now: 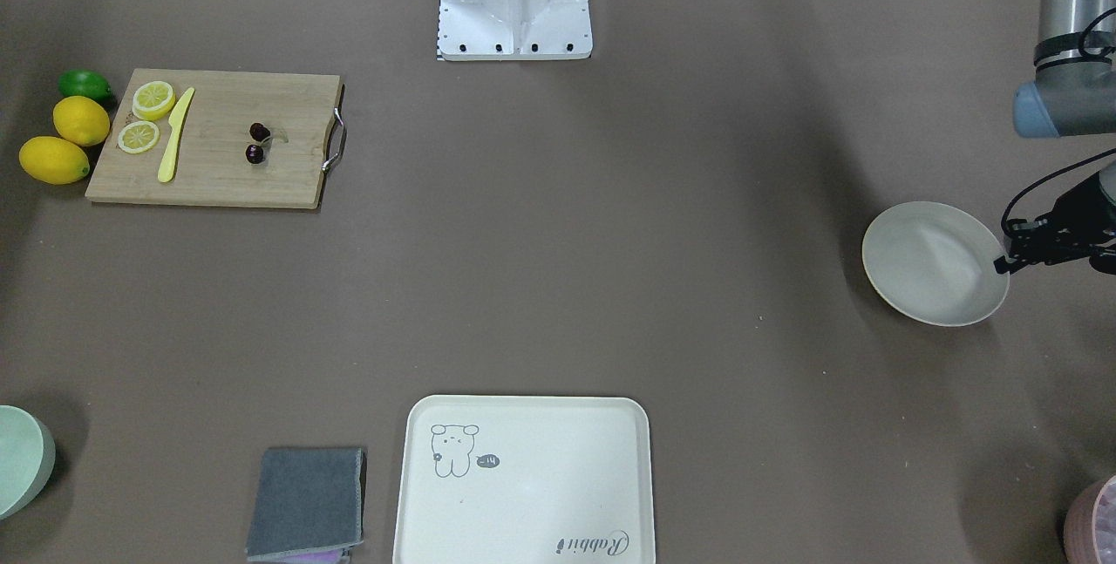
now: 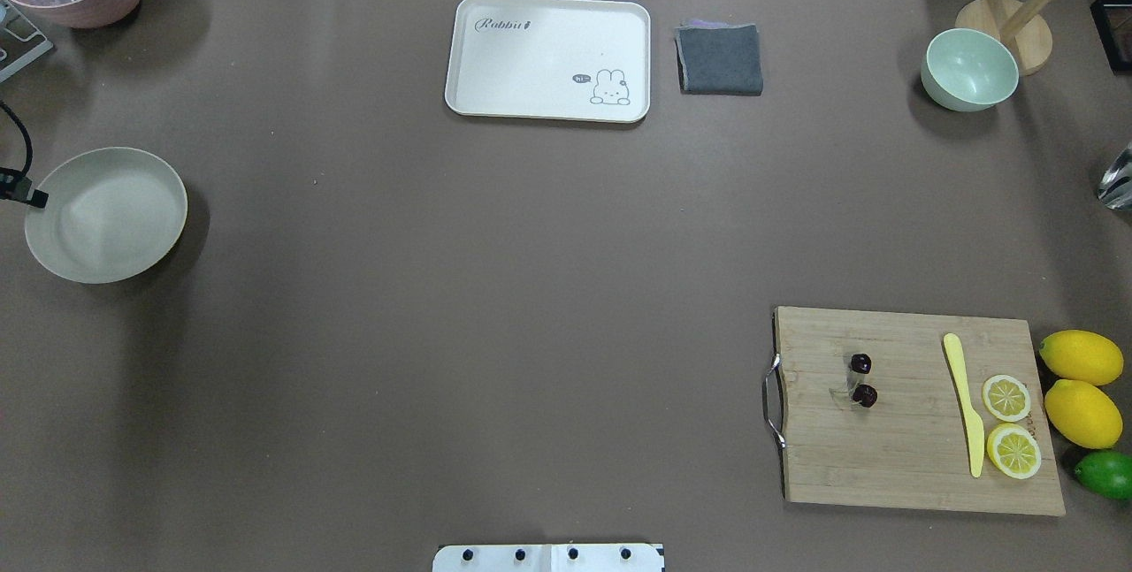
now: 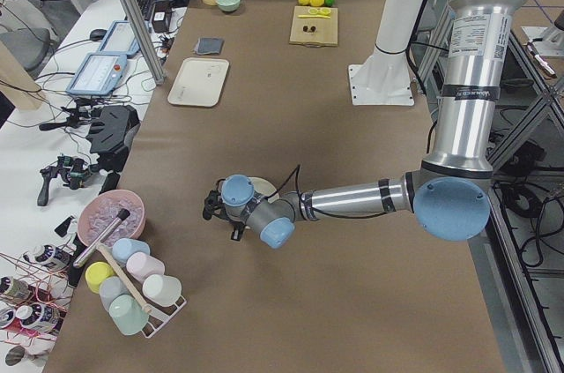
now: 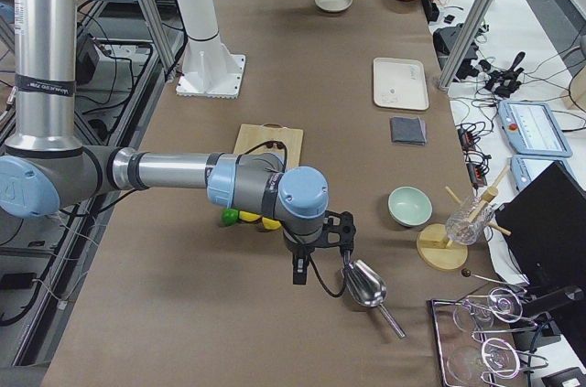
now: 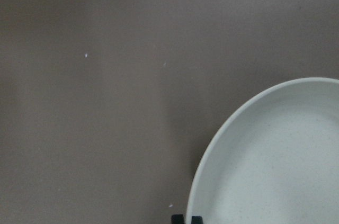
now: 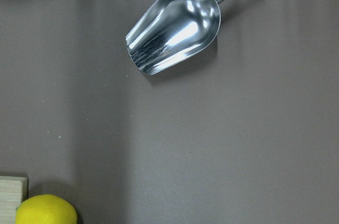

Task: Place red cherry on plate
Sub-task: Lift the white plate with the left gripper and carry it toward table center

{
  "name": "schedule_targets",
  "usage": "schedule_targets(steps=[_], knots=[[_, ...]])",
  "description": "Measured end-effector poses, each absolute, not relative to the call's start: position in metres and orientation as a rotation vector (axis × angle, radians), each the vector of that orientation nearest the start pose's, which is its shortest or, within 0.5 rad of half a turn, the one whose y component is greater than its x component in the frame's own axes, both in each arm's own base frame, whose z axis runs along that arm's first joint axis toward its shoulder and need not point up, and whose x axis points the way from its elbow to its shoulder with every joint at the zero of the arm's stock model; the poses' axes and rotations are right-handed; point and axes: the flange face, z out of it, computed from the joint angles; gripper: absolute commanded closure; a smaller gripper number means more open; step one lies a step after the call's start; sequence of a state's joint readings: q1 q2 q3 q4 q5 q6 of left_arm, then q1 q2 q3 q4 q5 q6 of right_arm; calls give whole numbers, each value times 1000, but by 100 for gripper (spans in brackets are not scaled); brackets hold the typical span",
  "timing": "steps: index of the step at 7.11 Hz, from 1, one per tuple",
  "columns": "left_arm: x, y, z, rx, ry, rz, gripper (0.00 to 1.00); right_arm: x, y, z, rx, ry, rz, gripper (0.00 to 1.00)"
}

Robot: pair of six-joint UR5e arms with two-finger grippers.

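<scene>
The red cherry (image 1: 255,144), two small dark red fruits on one pale stem, lies on the wooden cutting board (image 1: 218,172); the overhead view shows the cherry (image 2: 862,380) near the board's handle end. The round cream plate (image 1: 933,263) sits far across the table, also in the overhead view (image 2: 106,214). My left gripper (image 1: 1003,265) hangs at the plate's outer rim, its fingers together and holding the rim. The left wrist view shows the plate's rim (image 5: 212,150) and no cherry. My right gripper (image 4: 296,270) shows only in the exterior right view, past the board; it is open.
On the board lie a yellow knife (image 2: 964,404) and two lemon slices (image 2: 1008,397). Whole lemons (image 2: 1081,358) and a lime (image 2: 1105,473) sit beside it. A metal scoop (image 6: 175,28) lies under the right wrist. A rectangular tray (image 2: 548,59), grey cloth (image 2: 721,59) and green bowl (image 2: 968,68) line the far side.
</scene>
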State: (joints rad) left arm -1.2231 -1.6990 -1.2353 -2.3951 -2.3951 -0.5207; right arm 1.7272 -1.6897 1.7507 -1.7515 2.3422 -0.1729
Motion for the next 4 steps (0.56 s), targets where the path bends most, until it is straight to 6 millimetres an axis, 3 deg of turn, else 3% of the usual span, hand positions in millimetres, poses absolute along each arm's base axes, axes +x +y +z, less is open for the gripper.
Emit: schedule_targets(steps=[2, 4], knots=[[133, -575, 609, 183, 1043, 47, 100, 130, -418, 640, 31, -777, 30, 0], [161, -597, 520, 171, 1127, -50, 100, 128, -422, 622, 67, -787, 31, 0]])
